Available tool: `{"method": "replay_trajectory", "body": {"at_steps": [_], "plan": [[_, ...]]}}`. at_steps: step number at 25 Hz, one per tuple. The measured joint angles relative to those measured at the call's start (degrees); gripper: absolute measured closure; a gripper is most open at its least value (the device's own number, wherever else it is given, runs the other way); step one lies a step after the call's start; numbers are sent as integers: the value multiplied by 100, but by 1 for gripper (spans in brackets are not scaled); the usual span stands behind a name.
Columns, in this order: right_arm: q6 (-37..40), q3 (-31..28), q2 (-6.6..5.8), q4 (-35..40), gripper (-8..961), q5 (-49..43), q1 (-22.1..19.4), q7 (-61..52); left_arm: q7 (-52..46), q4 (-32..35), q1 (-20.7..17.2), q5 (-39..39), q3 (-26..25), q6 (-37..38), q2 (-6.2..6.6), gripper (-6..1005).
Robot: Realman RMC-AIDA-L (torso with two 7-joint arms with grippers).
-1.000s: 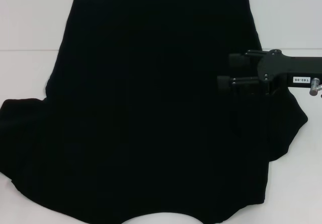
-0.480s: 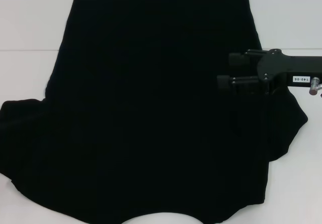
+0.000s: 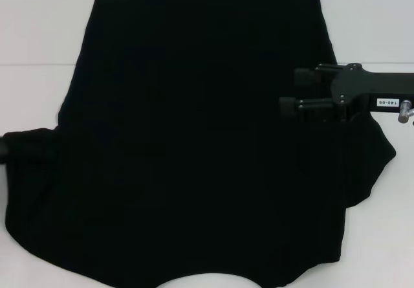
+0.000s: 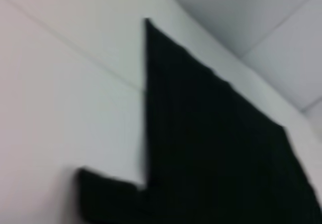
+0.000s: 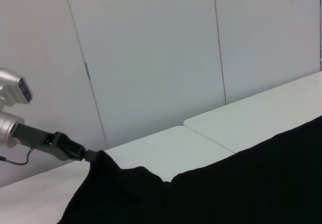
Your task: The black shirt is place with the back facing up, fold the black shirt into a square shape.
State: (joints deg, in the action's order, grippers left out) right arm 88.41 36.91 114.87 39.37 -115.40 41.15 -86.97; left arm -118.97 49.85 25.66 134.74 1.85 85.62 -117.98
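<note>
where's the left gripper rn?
At the far left edge of the head view, the left gripper sits at the black shirt's left sleeve tip; the right wrist view shows the sleeve lifted there.

A: What's around apart from the job?

B: White table [image 3: 39, 100], plain top, with a thin seam line running across it from side to side.

A: More than one table?

B: Looks so. The right wrist view shows two white tabletops [image 5: 166, 146] meeting at a gap. Behind them a pale wall of panels [image 5: 151, 58], vertical joints between the panels.
</note>
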Motion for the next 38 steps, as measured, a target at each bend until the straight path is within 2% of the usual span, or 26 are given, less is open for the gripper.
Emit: {"method": "replay_trajectory", "body": {"at_steps": [7, 11, 14, 18, 20, 25, 32, 34, 38], "plan": [[-1, 0, 0, 0, 72, 0, -39, 30, 417, -575, 413, -388, 381, 110, 26, 1000], [11, 0, 0, 0, 71, 0, -56, 26, 777, -1053, 790, -462, 622, 63, -26, 1000], [13, 0, 0, 0, 71, 0, -70, 22, 896, -1234, 894, -463, 696, 42, -53, 1000], [16, 0, 0, 0, 71, 0, -98, 18, 978, -1513, 991, -455, 1093, -56, -83, 1001], [26, 0, 0, 0, 71, 0, -99, 19, 1083, -1554, 998, -456, 1254, -68, -146, 1001], [39, 0, 0, 0, 71, 0, -78, -11, 1318, -1583, 948, -463, 1287, -90, -282, 832], [-93, -4, -6, 0, 71, 0, -37, -98, 1572, -1591, 728, -895, 1272, 169, -272, 568], [-159, -44, -37, 6, 71, 0, -32, -276, 2022, -1677, 700, -1226, 1298, 578, -293, 507], [-221, -184, -125, 97, 71, 0, -48, -873, 2528, -1867, 760, -1442, 1311, 854, -296, 386]]}}
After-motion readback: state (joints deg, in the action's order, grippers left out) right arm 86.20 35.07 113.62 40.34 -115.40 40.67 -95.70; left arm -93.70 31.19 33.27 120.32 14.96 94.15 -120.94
